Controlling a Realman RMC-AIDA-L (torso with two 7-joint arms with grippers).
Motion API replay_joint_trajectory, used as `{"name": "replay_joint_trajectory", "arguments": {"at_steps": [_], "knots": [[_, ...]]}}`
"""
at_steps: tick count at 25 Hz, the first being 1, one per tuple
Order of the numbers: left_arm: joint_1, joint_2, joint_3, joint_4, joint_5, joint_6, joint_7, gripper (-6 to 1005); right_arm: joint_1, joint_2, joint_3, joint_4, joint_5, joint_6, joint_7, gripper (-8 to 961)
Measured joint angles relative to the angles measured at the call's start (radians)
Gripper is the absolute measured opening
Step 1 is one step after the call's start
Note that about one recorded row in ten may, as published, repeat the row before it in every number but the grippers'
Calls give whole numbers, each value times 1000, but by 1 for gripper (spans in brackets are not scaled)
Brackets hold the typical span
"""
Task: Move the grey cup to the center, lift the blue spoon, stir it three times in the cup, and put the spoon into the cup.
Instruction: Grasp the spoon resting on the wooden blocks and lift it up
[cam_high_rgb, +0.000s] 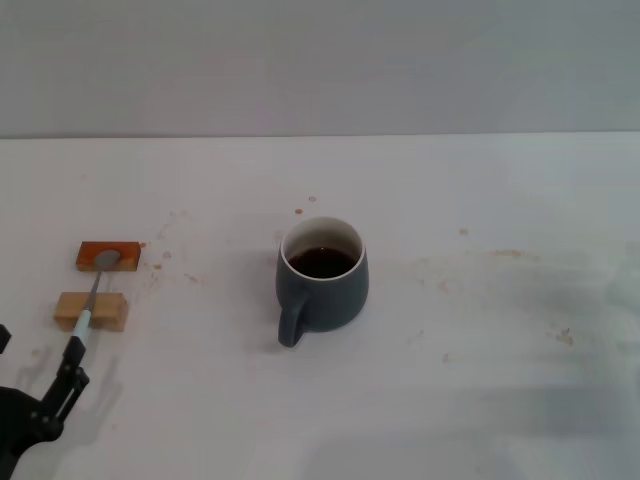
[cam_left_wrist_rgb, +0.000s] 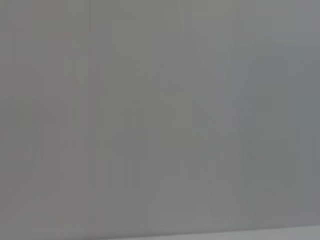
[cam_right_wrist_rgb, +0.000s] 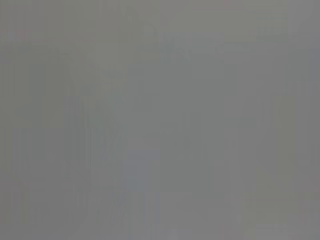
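The thin pale-blue-handled metal spoon lies near the table's left edge, bridging an orange block and a tan block, handle pointing at the left gripper just beyond; its fingers are spread. The squat slate-grey mug sits mid-table.

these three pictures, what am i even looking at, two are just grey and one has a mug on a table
It is a two-armed robot seen through its own cameras. The head view looks down at a white table. The other two come from cameras on its wrists and show only plain grey. The grey cup with dark liquid stands near the middle. On the robot's left, the blue spoon rests across an orange block and a tan block. The black part at the lower left corner is the left gripper, close to the spoon's handle end. The right gripper is not in view.
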Motion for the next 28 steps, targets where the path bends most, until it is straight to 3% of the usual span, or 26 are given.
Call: {"name": "replay_joint_trajectory", "arguments": {"at_steps": [11, 28], "knots": [[-51, -1, 2, -3, 5, -140, 3, 828, 3, 0, 1, 3, 1, 17, 0, -1], [-107, 0, 2, 5, 1, -242, 11, 828, 9, 0, -3, 4, 1, 20, 0, -1]]}}
